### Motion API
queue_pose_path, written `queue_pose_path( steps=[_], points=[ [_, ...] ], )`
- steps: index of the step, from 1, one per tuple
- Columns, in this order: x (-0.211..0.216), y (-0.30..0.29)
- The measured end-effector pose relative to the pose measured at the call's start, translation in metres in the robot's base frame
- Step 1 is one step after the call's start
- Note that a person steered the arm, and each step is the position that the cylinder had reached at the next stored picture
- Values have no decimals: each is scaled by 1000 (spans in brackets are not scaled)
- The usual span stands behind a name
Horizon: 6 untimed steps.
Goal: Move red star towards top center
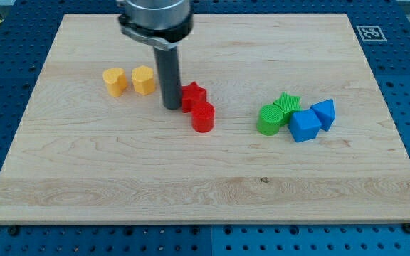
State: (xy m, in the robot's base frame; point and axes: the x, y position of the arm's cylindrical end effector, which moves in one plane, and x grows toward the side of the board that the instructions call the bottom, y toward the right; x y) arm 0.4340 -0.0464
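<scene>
Touching the red star (193,95) on its view-left side, my tip (171,107) is seen — a bare rod, nothing gripped; red cylinder (203,117) just below-right of the star.

The arm's round grey and black metal mount (154,20) hangs at the view's top, left of centre. From it a straight dark rod (169,71) drops upright, and my tip (171,107) rests on the surface below.
</scene>
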Motion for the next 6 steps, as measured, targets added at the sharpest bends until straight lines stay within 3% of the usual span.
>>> queue_pose_path(
  steps=[3,6],
  points=[
    [27,67],
    [-27,76]
  ],
)
